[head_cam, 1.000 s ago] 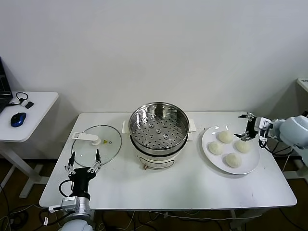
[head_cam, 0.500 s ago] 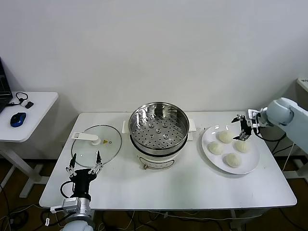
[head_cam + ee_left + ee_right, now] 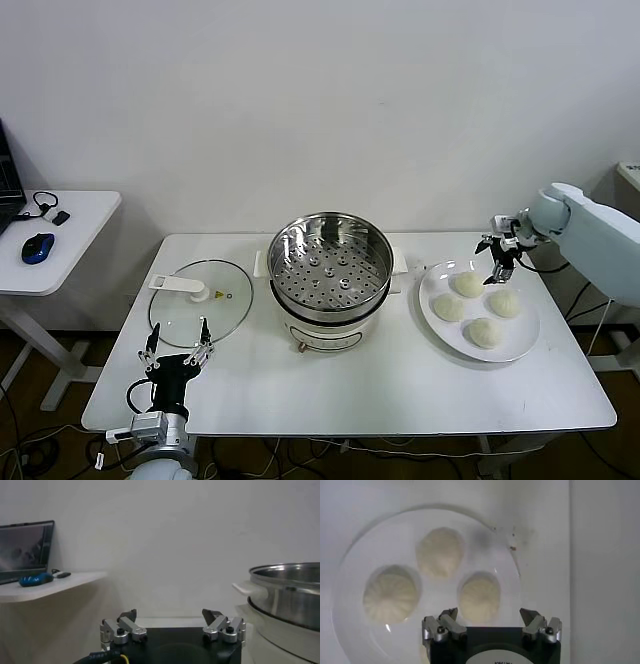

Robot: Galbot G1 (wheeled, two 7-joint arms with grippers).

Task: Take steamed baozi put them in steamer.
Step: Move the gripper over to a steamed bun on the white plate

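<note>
At the far left stands a small side table that carries a blue mouse and a laptop. On the white table, near its left front corner, the left gripper hangs idle, with its fingers spread apart and nothing between them. Just behind it lies the flat glass lid with a white handle, flat on the table and apart from the pot.

In the middle of the table stands the steamer, uncovered; its perforated tray is bare. Nothing stands between it and the plate.

To the right of the steamer, close beside its side handle, lies the white plate. The four steamed baozi sit on it in a loose cluster, near each other, none in the steamer yet. The right gripper hovers above the far edge of the plate, pointing down, just behind the farthest bun. Its fingers stand wide apart and hold nothing. In the right wrist view, three buns show below the gripper.
</note>
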